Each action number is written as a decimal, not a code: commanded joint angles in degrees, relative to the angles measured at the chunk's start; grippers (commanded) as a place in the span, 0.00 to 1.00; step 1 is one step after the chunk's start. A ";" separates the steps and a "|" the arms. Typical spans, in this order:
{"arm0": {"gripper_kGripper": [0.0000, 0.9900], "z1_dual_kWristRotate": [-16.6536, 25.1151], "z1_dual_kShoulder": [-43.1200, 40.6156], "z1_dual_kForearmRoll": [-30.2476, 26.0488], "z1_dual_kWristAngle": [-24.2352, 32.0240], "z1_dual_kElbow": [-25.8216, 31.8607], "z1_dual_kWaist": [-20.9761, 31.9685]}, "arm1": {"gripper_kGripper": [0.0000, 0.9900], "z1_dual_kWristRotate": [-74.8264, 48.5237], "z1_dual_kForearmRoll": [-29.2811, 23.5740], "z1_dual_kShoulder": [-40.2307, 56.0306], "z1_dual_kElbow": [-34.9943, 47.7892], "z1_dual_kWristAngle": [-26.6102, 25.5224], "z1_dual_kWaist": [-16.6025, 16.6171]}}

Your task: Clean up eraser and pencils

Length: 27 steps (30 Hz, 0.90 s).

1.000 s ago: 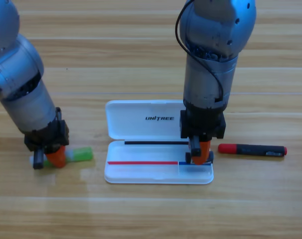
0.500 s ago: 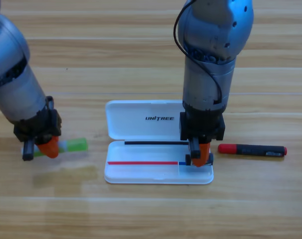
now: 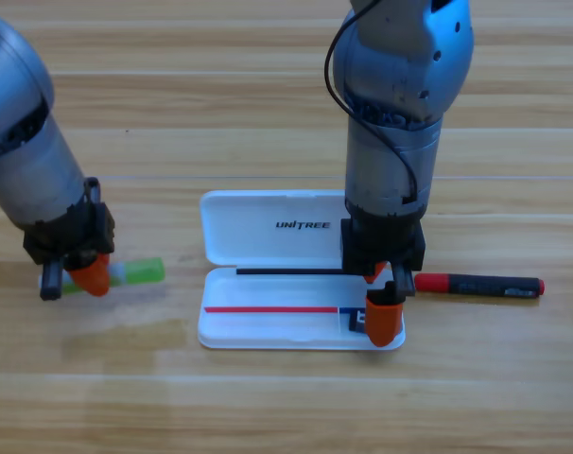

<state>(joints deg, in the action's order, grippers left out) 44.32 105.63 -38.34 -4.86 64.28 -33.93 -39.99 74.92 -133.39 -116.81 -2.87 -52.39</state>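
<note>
The white case (image 3: 268,227) lies open mid-table. My right gripper (image 3: 379,298) points down over the right end of its lower tray, jaws open. The small dark eraser (image 3: 356,321) lies in the tray beside the lower orange jaw. The red-capped black pencil (image 3: 480,284) rests on the table just right of the case. At the left, my left gripper (image 3: 76,275) is shut on the light green pencil (image 3: 141,274). The pencil is held slightly above the table, its green end sticking out to the right.
The case's lid stands flat behind the tray, toward the top of the picture. Bare wooden table (image 3: 286,407) lies in front of the case and between the case and the left arm.
The right gripper's jaws have spread apart and the eraser now shows lying in the tray. The left gripper lifted the green pencil and shifted it left.
</note>
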 commanded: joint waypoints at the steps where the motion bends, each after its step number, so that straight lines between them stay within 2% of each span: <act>1: 0.00 0.68 -3.94 -5.08 -0.50 3.75 0.80 | 0.86 -0.09 1.89 7.36 4.05 -1.18 -2.36; 8: 0.00 -0.64 -5.61 -14.22 -0.50 14.03 -3.51 | 0.90 0.08 2.25 22.30 17.32 -0.39 -2.54; 10: 0.00 -1.08 -5.00 -15.28 -0.50 15.88 -5.18 | 0.90 0.08 1.63 24.14 21.36 1.90 -0.69; 12: 0.00 -1.69 -3.85 -16.07 -0.50 17.46 -6.94 | 0.90 -0.36 -1.71 24.32 25.67 5.24 2.21; 14: 0.00 -2.57 -2.01 -16.68 -0.50 18.87 -8.61 | 0.90 -1.50 -7.86 23.62 29.80 8.75 5.28; 16: 0.00 -3.36 -0.51 -16.86 -0.50 19.74 -10.28 | 0.90 -3.52 -13.49 21.60 32.35 9.90 7.83; 21: 0.00 -5.39 3.09 -16.77 -0.86 20.80 -14.06 | 0.90 -7.74 -18.67 15.09 31.82 9.28 10.56; 27: 0.00 -6.18 8.10 -15.54 -2.09 22.73 -17.04 | 0.90 -10.11 -19.73 10.35 28.57 7.00 11.43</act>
<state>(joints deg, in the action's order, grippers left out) 38.87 108.25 -54.64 -6.02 85.46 -47.64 -49.13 56.01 -117.11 -86.18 5.54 -43.33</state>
